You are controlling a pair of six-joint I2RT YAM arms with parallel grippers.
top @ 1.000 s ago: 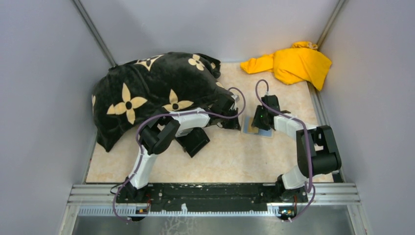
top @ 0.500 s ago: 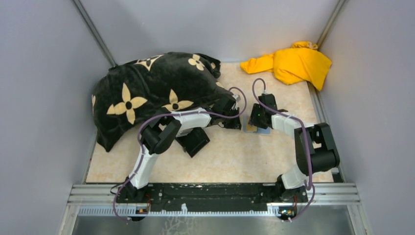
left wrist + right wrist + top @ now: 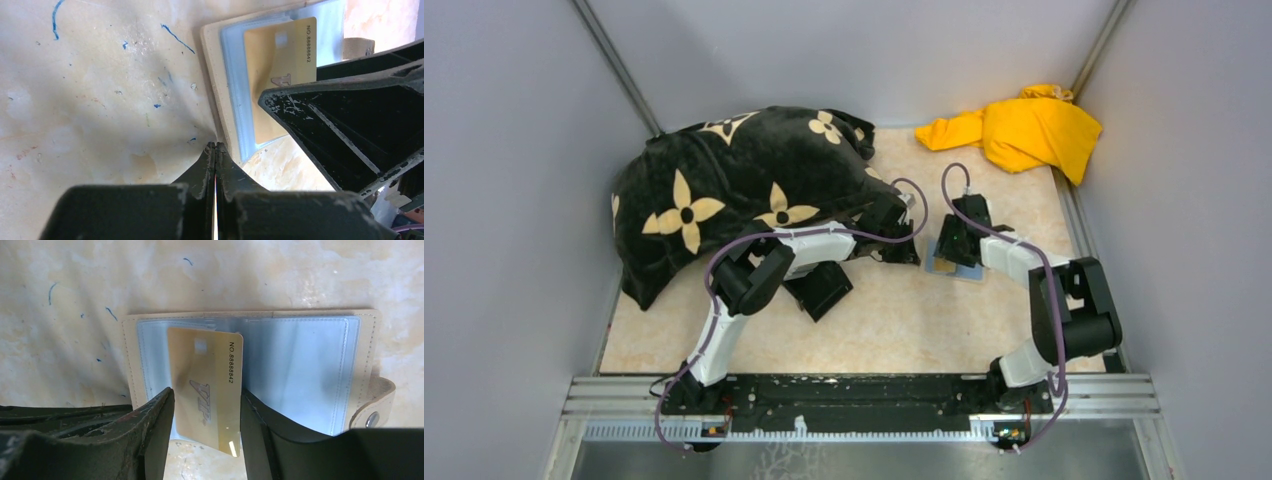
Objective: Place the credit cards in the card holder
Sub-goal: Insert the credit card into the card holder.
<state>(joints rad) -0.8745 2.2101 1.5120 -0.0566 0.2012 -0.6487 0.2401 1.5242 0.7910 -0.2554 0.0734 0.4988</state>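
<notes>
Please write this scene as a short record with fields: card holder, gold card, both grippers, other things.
holder: flat tan folding card holder, open on the table, clear sleeves up, clasp tab at one end
card: thin gold rectangular card, lying over one half's sleeves, one short end past the holder's edge; in a pocket or not, cannot tell
right gripper: fingers beside the card's two long edges; grip unclear
left gripper: shut, tip at the holder's edge
others: black flower-patterned blanket, yellow cloth
</notes>
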